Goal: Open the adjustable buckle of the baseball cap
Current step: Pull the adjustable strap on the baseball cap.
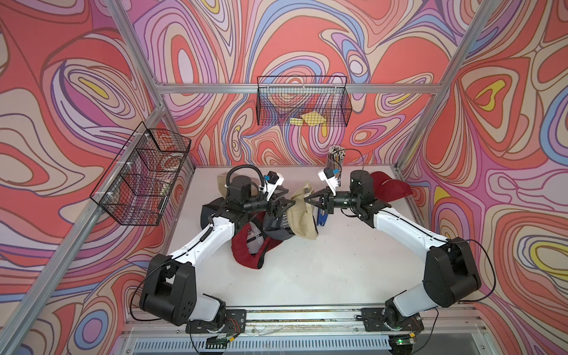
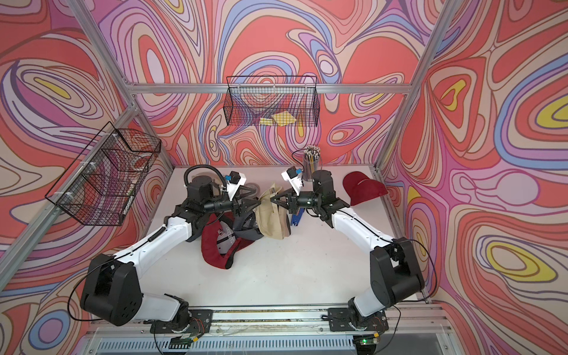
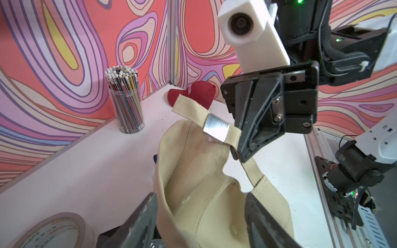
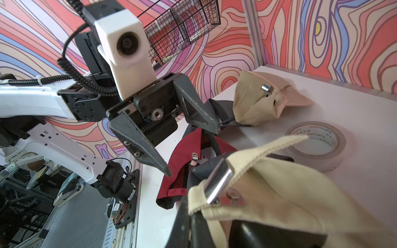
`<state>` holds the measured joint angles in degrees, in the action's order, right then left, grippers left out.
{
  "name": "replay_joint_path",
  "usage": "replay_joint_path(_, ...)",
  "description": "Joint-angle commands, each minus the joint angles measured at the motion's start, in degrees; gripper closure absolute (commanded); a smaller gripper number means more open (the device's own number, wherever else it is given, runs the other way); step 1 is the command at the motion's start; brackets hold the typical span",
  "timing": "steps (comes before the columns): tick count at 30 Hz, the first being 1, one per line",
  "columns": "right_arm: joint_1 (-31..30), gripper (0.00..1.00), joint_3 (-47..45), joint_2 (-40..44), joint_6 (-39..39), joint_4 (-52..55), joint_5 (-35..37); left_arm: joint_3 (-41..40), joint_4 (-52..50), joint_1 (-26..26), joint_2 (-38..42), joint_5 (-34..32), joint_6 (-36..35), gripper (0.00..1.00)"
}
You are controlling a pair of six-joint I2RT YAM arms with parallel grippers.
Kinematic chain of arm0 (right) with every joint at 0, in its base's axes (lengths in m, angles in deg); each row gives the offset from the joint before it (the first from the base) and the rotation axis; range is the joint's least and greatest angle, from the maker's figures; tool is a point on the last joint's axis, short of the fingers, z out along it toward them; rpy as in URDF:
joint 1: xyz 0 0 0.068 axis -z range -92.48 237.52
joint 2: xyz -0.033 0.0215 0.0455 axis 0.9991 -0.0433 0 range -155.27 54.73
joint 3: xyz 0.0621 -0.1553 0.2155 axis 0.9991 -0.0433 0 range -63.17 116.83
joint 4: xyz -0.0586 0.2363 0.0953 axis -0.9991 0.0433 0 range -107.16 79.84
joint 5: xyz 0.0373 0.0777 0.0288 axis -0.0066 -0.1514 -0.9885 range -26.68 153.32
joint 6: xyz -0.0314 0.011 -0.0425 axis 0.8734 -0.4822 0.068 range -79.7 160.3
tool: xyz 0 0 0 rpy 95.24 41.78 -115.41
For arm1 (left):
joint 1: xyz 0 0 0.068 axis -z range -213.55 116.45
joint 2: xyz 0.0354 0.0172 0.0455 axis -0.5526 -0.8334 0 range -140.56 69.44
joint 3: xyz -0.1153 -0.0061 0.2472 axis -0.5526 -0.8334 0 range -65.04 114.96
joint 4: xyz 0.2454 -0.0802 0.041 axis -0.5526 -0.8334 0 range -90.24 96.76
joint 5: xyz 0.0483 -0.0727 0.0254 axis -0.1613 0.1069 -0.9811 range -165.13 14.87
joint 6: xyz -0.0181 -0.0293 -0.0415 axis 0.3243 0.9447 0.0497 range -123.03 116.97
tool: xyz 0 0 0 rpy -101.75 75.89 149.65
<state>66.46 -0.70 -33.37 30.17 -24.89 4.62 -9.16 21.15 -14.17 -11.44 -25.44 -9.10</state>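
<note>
While pinching strap of beige cap in right gripper, left gripper splayed empty: buckle seemingly unopened, strap threaded.

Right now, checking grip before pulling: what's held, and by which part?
Right gripper holds beige cap by its strap, beside the metal buckle; left gripper open, holding nothing.

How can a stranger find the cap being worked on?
On the white table, find the heap of caps near the middle. The cap is the beige one on the side toward the right arm, its strap pinched by the right gripper. Its neighbours are red and grey, and the other beige cap lies at the back.
</note>
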Motion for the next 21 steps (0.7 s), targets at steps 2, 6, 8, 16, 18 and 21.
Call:
replay_joint_path(2, 0.2, 1.0, 1.0, -1.0, 0.0, -1.4, -4.6, 0.3, 0.8, 1.9, 1.1, 0.9, -7.3, 0.34)
replay_joint_path(6, -0.1, 1.0, 0.4, -0.9, -0.1, -2.0, -6.3, 0.9, -0.7, 3.2, 0.1, 1.1, -9.1, 0.35)
replay_joint_path(8, -0.1, 1.0, 0.4, -0.8, 0.0, -2.1, -6.9, 1.2, -1.1, 3.3, -0.1, 1.1, -9.4, 0.37)
replay_joint_path(16, -0.6, 1.0, 0.4, -1.2, 0.1, -2.5, -9.2, 2.1, -3.4, 3.5, -1.4, 0.3, -10.7, 0.46)
replay_joint_path(18, -0.8, 1.0, 0.3, -1.2, 0.2, -2.6, -9.7, 2.1, -3.7, 3.6, -1.4, -0.6, -11.1, 0.47)
replay_joint_path(21, -1.1, 1.0, 0.2, -1.4, 0.2, -2.6, -10.4, 1.8, -3.8, 3.7, -1.0, -1.2, -12.0, 0.47)
